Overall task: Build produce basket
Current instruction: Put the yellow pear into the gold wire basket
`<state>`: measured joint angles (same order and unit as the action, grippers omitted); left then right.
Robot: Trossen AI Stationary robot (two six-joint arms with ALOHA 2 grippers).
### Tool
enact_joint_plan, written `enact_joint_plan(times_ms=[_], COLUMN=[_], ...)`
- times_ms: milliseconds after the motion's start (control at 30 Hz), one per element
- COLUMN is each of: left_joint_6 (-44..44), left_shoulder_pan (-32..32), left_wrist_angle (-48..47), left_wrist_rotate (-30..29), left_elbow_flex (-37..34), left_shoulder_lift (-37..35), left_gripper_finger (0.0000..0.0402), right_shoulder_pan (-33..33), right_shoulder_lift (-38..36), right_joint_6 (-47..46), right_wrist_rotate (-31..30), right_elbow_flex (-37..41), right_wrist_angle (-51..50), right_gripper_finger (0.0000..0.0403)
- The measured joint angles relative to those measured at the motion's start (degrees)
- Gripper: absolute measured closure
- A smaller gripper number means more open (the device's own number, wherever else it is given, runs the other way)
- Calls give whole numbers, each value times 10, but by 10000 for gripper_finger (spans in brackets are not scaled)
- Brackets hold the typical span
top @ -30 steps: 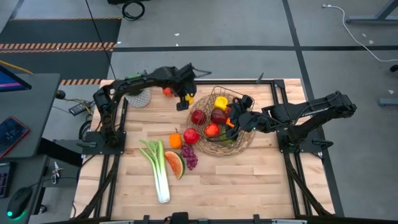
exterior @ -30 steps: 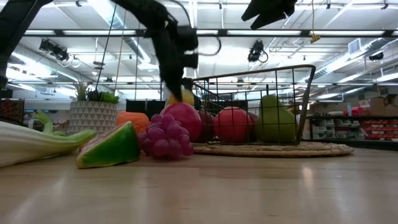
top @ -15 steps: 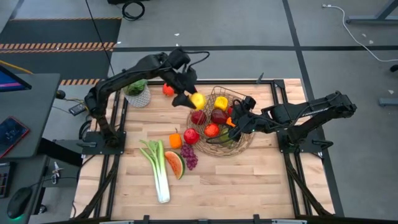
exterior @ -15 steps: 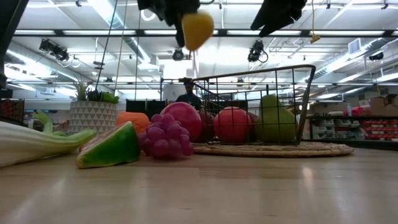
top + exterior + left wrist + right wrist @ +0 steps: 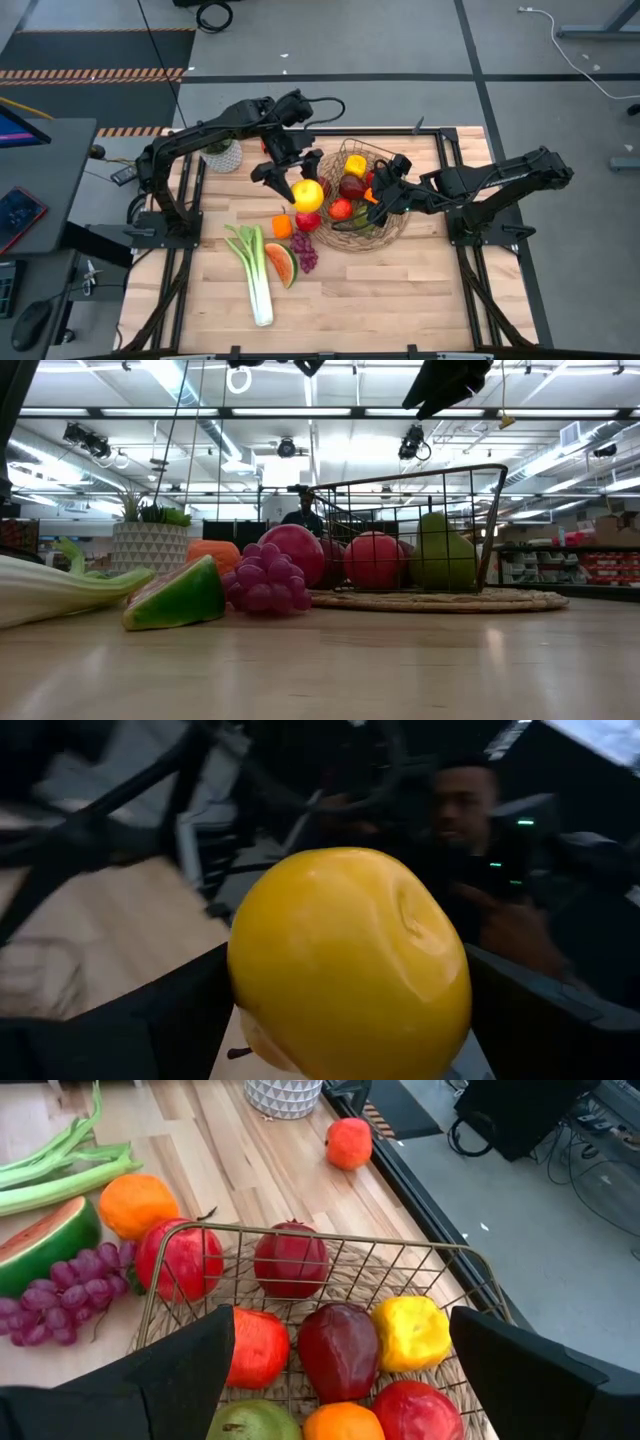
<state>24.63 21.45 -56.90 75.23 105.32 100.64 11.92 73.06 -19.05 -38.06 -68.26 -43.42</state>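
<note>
The basket (image 5: 362, 200) sits right of centre on the table (image 5: 400, 290), holding red apples, a yellow bell pepper (image 5: 410, 1332), a green pear (image 5: 440, 552) and an orange. The left gripper (image 5: 296, 178) is raised above the basket's left edge, its fingers clamped on a yellow fruit (image 5: 307, 193). The right gripper (image 5: 384, 188) hovers over the basket's right side, fingers apart and holding nothing. Left of the basket lie the grapes (image 5: 304, 250), watermelon slice (image 5: 282, 264) and leek (image 5: 254, 273). A potted plant (image 5: 222, 152) stands at the far left corner.

You've got a potted plant (image 5: 222, 152) at the bench's (image 5: 400, 290) far left corner, and a person (image 5: 300, 512) stands in the room beyond.
</note>
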Motion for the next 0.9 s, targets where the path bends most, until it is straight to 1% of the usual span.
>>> enact_joint_plan(times_ms=[167, 400, 533, 700, 900], left_joint_6=[45, 166, 254, 354, 373], left_shoulder_pan=[-23, -71, -101, -127, -134], left_wrist_angle=[0, 2, 1, 2, 10], left_wrist_rotate=[34, 70, 70, 44, 38], left_elbow_flex=[0, 0, 0, 0, 0], left_shoulder_lift=[0, 0, 1, 1, 1], left_gripper_finger=[49, 49, 49, 49, 49], right_shoulder_pan=[0, 0, 0, -1, -1], right_shoulder_lift=[0, 0, 0, 0, 0], right_joint_6=[5, 11, 22, 23, 23], right_wrist_rotate=[-12, -14, -14, -14, -14], right_elbow_flex=[0, 0, 0, 0, 0], right_wrist_angle=[0, 9, 18, 23, 23], right_gripper_finger=[30, 30, 30, 30, 30])
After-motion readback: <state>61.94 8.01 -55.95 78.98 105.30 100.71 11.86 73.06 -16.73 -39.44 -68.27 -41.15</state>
